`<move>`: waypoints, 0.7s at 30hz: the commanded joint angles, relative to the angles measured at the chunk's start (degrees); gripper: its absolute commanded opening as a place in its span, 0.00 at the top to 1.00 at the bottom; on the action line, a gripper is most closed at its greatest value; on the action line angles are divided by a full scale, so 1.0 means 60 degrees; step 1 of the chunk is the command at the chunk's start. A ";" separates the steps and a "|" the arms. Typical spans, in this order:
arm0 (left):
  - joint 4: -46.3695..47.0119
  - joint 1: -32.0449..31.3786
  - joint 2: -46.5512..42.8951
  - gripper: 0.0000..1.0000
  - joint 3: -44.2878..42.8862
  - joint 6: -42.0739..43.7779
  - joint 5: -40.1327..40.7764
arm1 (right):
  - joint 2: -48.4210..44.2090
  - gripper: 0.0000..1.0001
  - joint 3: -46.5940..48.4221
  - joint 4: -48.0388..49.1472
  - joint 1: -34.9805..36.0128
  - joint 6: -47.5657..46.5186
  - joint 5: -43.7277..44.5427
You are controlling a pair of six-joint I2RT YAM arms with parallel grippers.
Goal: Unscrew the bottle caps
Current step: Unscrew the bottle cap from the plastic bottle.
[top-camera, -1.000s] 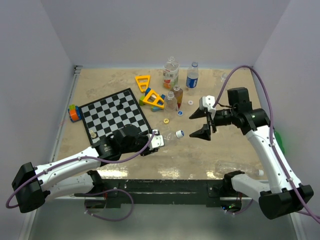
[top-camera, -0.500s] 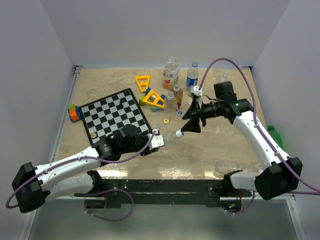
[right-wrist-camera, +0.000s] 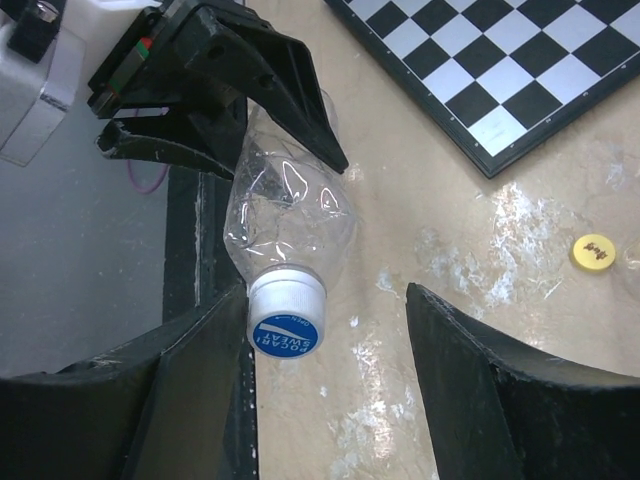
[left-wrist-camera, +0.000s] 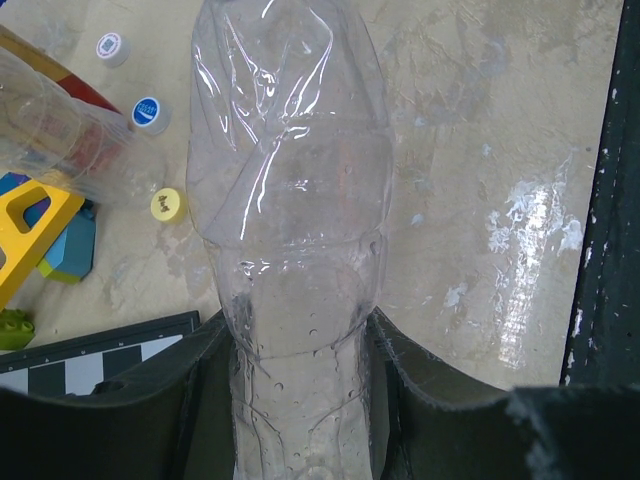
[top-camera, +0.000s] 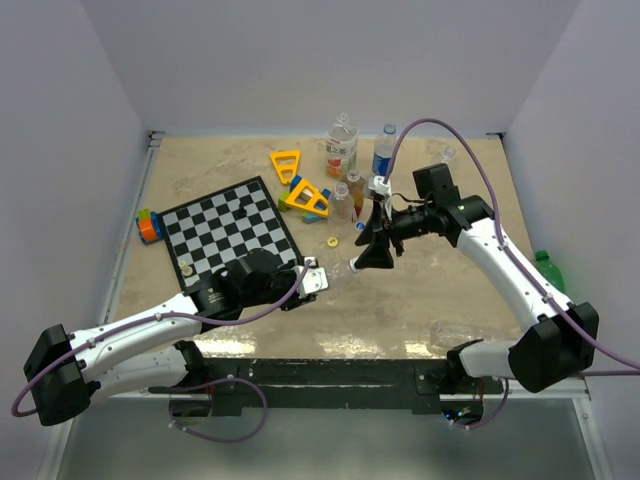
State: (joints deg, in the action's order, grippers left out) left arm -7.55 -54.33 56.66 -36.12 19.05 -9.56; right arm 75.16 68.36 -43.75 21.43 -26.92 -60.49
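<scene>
The left pincer (left-wrist-camera: 300, 322) is clamped on the lower body of a clear bottle (left-wrist-camera: 290, 190), with a finger pressed to each side. It holds the bottle sideways near the middle of the tabletop's (top-camera: 440, 290) near edge, neck pointing toward the far right corner. The bottle is held clear of the surface. The right pincer (right-wrist-camera: 325, 300) stands apart at that neck. The bottle's cap (right-wrist-camera: 285, 322) (white sides, blue top with white lettering) sits between its two fingers, right beside one finger (right-wrist-camera: 190, 380) and well clear of the other, so nothing is gripped there. The cap is on the bottle.

Farther out, a loose yellow cap (top-camera: 331, 242) lies just off the right corner of the chessboard (top-camera: 230, 235), which sits askew in the left half. A blue cap (left-wrist-camera: 148, 112) and a white cap (left-wrist-camera: 110, 46) lie loose beyond it. Toward the middle of the far edge stand an orange-labelled bottle (top-camera: 341, 148) and a blue-labelled bottle (top-camera: 384, 155), with yellow triangle frames (top-camera: 286, 163) to their left. Coloured blocks (top-camera: 149, 226) sit at the left edge, and a green bottle (top-camera: 546, 268) shows by the right edge.
</scene>
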 commanded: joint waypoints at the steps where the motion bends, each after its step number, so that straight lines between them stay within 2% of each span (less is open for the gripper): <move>1: 0.0263 0.0060 -0.0171 1.00 -0.0103 -0.0113 0.0202 | 0.0174 0.32 0.0457 0.0011 0.0178 0.0062 0.0252; 10: 0.0263 0.0060 -0.0259 1.00 -0.0103 -0.0142 0.0538 | 0.0453 0.50 0.0838 -0.0604 0.0281 -0.0508 0.0194; 21: 0.0277 0.0060 -0.0289 1.00 -0.0103 -0.0143 0.0876 | 0.0570 0.48 0.0926 -0.0780 0.0324 -0.0714 0.0150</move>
State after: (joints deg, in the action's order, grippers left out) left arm -7.86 -54.11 56.18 -36.12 19.03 -5.41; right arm 78.30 71.40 -47.42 22.87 -30.00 -59.27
